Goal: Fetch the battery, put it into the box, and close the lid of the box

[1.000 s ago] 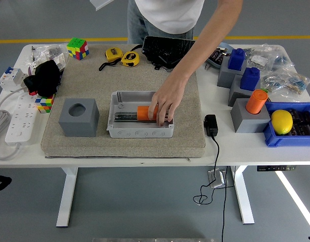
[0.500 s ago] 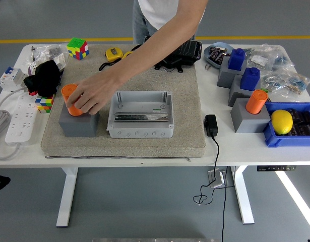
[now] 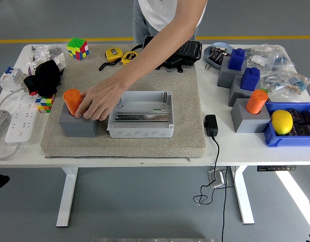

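On the tan mat's left side, the orange cylindrical battery (image 3: 72, 101) stands upright in a grey block holder (image 3: 78, 121), left of the open grey plastic box (image 3: 140, 115). A person's hand (image 3: 98, 103) rests against it, fingers loosely around it. A second orange cylinder (image 3: 256, 101) stands far right. Neither robot hand shows on the worktop (image 3: 230, 146).

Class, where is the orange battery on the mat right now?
In the head view the orange battery stands upright in the grey block at the mat's left, just left of the open box, with the person's hand beside it.
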Robot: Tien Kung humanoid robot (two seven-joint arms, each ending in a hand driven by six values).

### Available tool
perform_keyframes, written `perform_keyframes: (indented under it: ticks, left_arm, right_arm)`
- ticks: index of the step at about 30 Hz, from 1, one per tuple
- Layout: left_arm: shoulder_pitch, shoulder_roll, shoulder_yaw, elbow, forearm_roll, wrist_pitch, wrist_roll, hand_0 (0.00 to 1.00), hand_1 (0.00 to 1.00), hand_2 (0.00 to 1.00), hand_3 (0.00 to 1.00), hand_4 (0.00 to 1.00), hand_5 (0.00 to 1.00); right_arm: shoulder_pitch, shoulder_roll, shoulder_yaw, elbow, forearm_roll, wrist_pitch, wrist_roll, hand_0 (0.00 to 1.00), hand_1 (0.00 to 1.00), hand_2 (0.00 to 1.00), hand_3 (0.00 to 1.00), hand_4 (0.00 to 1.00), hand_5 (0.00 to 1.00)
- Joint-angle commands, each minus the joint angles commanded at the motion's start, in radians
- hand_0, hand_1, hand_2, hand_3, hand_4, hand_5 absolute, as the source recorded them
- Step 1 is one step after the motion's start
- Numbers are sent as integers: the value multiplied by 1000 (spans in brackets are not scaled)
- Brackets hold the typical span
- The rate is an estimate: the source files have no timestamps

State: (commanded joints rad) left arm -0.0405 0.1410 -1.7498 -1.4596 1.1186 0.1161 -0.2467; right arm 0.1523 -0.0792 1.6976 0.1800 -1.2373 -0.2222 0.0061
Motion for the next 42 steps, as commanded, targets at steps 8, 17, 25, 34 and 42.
perform_keyframes:
  ticks: [8, 17, 25, 34, 42]
  left_arm:
    - [-1, 4, 3, -1, 3, -3, 1, 812, 814, 776, 774, 998, 944]
    - [-3, 6, 8, 0, 5, -6, 2, 817, 820, 779, 776, 998, 940]
    - [-5, 10, 16, 1, 6, -4, 4, 818, 820, 779, 776, 998, 937]
    - [-6, 17, 21, 2, 7, -4, 6, 819, 821, 780, 778, 998, 932]
    - [-2, 17, 25, 3, 6, -3, 7, 822, 824, 781, 779, 998, 933]
  right_arm:
    - [-1, 1, 2, 0, 0, 1, 0, 881, 803, 746, 777, 998, 998]
    - [1, 2, -3, 0, 7, 2, 4, 882, 804, 746, 778, 998, 998]
    - [2, -3, 6, 0, -4, 1, 0, 883, 804, 746, 778, 998, 998]
    - [6, -6, 5, 0, -4, -1, -1, 884, 805, 747, 778, 998, 998]
    - [1, -7, 11, 0, -12, -2, -5, 884, 805, 747, 778, 998, 998]
